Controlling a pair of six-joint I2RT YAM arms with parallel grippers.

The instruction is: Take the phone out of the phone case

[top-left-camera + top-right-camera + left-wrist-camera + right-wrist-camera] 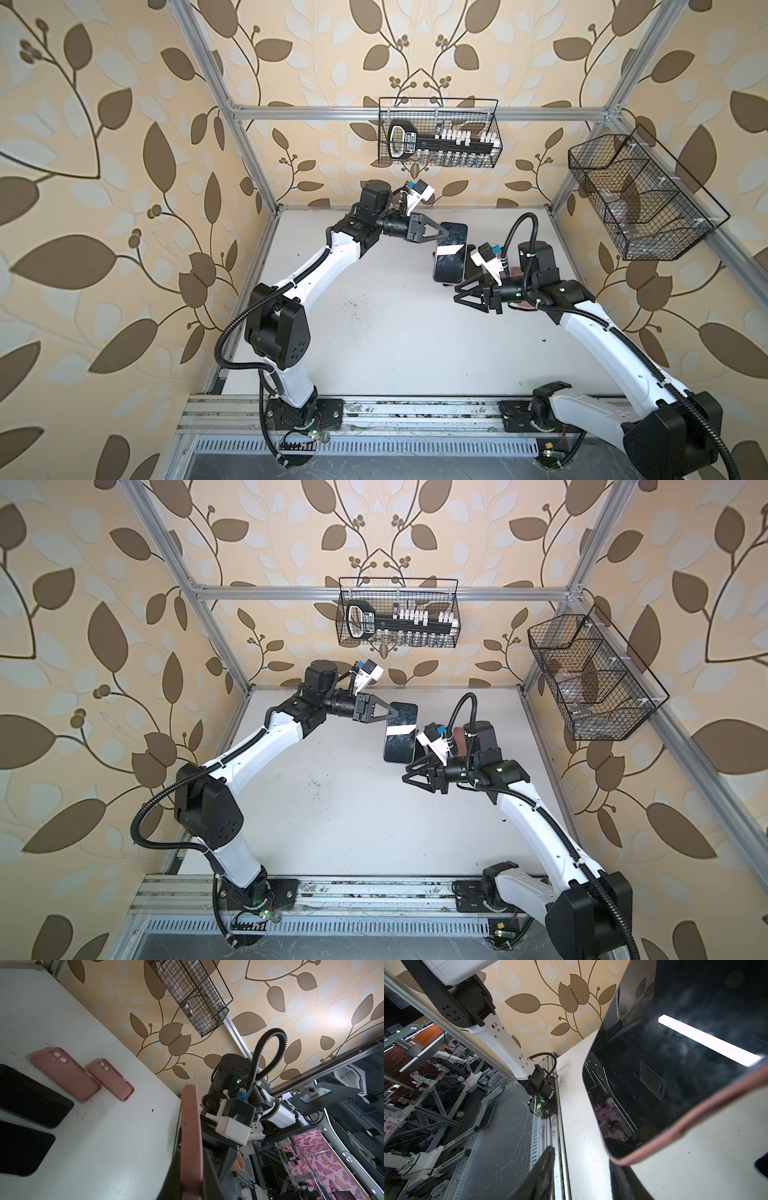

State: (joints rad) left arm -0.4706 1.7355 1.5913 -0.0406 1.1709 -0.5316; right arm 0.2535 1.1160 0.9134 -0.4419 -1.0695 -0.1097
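A dark-screened phone in a pink phone case hangs above the back of the white table in both top views. My left gripper is shut on its far end. In the left wrist view the case's pink edge runs between the two dark jaws of the left gripper. My right gripper stands open just below the phone's near corner. In the right wrist view one of its fingers is apart from the case and the other lies under the corner.
Two empty pink cases and two dark phones lie on the table near the back right. A wire basket hangs on the back rail and another wire basket on the right frame.
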